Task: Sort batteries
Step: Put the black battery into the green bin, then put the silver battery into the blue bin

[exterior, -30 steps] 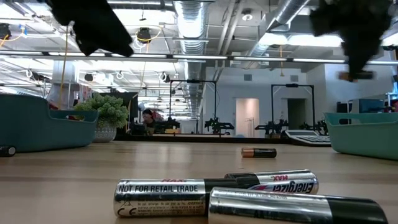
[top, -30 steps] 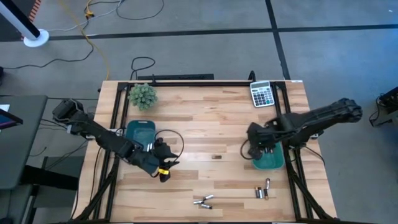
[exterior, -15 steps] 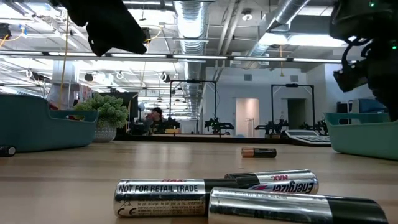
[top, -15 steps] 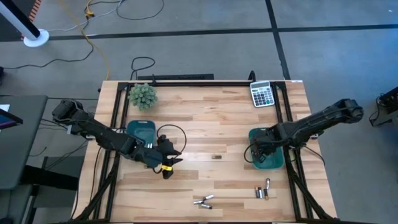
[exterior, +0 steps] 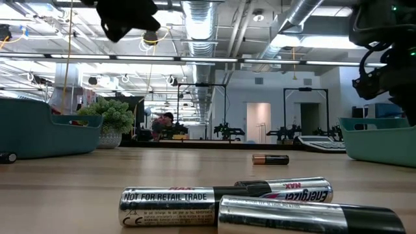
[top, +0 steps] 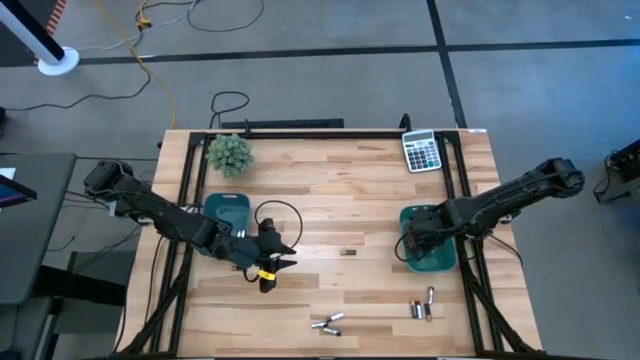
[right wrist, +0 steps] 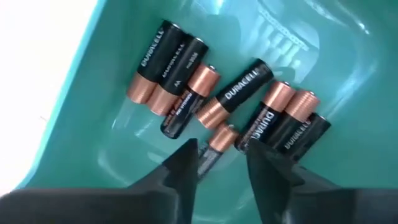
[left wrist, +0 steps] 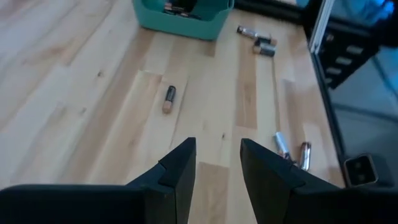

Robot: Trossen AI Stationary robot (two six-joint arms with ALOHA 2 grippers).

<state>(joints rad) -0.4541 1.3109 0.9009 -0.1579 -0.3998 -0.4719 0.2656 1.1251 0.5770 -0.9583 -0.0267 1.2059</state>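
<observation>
Left gripper (top: 272, 266) sits left of centre in the high view, over bare light wooden tabletop (top: 330, 200), just right of the left teal plastic bin (top: 226, 212). Its wrist view shows the two dark fingers (left wrist: 176, 174) parted by a narrow gap with nothing between them. A lone dark-and-copper cylindrical battery (left wrist: 168, 98) lies on the wood ahead of the fingertips, apart from them; in the high view this same cell (top: 347, 254) is right of the gripper, near the table's middle. The left arm reaches in from the left edge, stretched diagonally down-right, raised over the table.

Right gripper (top: 420, 240) hangs over the right teal plastic bin (top: 437, 262) at centre-right of the high view. Its wrist view looks straight down into the bin — fingers (right wrist: 176, 174) slightly apart, holding nothing. Just below the tips lies a heap of black-and-copper cells (right wrist: 230, 112) on the bin floor, several touching one another. The right arm comes in from the right edge, angled down-left, with the wrist bent down into the bin.

Loose cells on the table: three silvery ones (top: 326, 323) at the lower centre of the high view, and another small cluster (top: 424, 306) lower right, in front of the right bin.

Small green potted plant (top: 230, 154) upper left; grey calculator (top: 421, 151) upper right.
</observation>
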